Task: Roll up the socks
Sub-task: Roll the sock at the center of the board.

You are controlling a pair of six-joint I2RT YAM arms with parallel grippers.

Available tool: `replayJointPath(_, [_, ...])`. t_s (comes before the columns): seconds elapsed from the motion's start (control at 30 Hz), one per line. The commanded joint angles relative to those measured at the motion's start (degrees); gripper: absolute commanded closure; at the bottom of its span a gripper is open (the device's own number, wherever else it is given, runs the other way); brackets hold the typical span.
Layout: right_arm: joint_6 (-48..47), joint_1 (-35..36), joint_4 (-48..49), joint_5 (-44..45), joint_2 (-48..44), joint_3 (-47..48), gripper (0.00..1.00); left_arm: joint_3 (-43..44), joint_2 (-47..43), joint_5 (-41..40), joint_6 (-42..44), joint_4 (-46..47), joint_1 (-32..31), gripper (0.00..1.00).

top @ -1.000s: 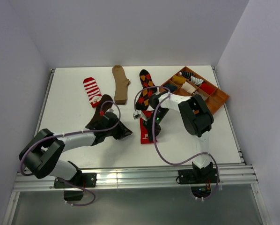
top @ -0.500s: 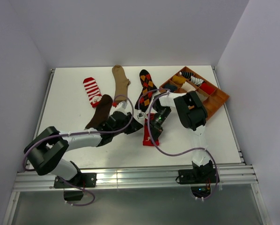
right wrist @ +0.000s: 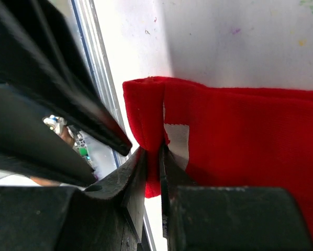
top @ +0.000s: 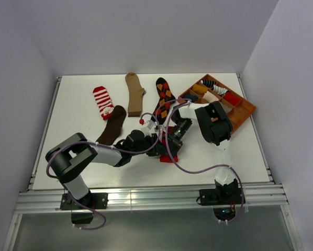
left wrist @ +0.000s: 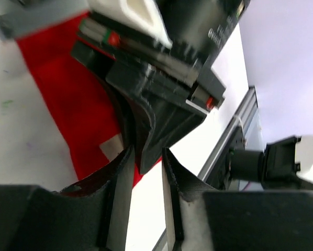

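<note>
From above, the white table [top: 78, 136] has socks lying flat along the back. There is a red-white striped sock [top: 102, 101], a tan sock [top: 134, 93], a dark brown sock [top: 113, 125] and a black argyle sock [top: 164, 98]. A brown wooden tray [top: 245, 112] sits at the back right with rolled socks in its boxes. Both arms meet near the middle of the table. The left hand [top: 157, 147] reaches in from the left. The right hand [top: 170, 142] comes in from the right. The two hands are just beside each other, right over the red sock [top: 166, 158]. Only a small bit of this sock peeks out from under them.

In the left wrist view, the left hand [left wrist: 146, 155] has its two fingers apart, so it is open. The tip of a dark finger of the right hand points down into the gap between them. The red sock [left wrist: 73, 94] lies flat on the table just behind, and a little bit of red shows at the gap.

In the right wrist view, the right hand [right wrist: 152, 152] is closed tight. It pinches the folded end of the red sock [right wrist: 240, 136] between its fingers. The rest of the sock lies flat on the table. A dark finger of the left hand is close by on the left, just beside that end of the sock.
</note>
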Motion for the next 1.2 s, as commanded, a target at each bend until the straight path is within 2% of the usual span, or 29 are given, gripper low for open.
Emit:
replayJointPath(0.0, [0.66, -0.91, 0.68, -0.08, 0.91, 0.97, 0.82, -0.76, 2.81, 5.78, 2.12, 7.49, -0.30, 0.66])
replayJointPath(0.23, [1.19, -1.79, 1.20, 0.36, 0.91, 0.62, 0.82, -1.63, 6.52, 7.37, 1.07, 10.92, -0.30, 0.63])
replayJointPath(0.57, [2.42, -3.11, 1.91, 0.45, 1.08, 0.44, 0.83, -1.46, 7.22, 8.34, 3.43, 8.55, -0.30, 0.56])
replayJointPath(1.17, [2.32, -5.04, 1.20, 0.27, 2.23, 0.44, 0.84, 3.64, 6.34, 2.36, 9.06, -6.74, -1.36, 0.56])
